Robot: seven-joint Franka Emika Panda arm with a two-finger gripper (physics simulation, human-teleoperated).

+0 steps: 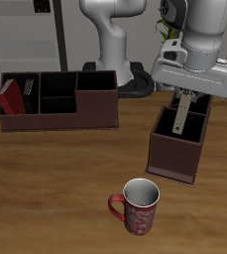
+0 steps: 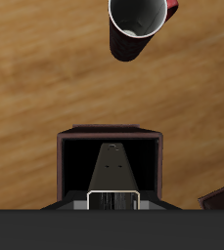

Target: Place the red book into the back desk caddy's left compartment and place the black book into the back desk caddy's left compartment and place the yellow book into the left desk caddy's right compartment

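Observation:
My gripper [image 1: 183,117] hangs over the left desk caddy [image 1: 174,154], shut on a thin book seen edge-on, the yellow book [image 1: 182,107]. The book's lower end dips into the caddy compartment nearer the table's front edge. In the wrist view the book [image 2: 113,168] runs down between the jaws into that dark compartment, inside the caddy's rim [image 2: 109,132]. The red book [image 1: 7,97] and the black book [image 1: 29,87] stand upright together in the end compartment of the back desk caddy [image 1: 75,114].
A red and white mug [image 1: 137,206] stands near the table's front edge, a little in front of the left desk caddy, and shows in the wrist view too [image 2: 138,24]. The robot's base rises behind the caddies.

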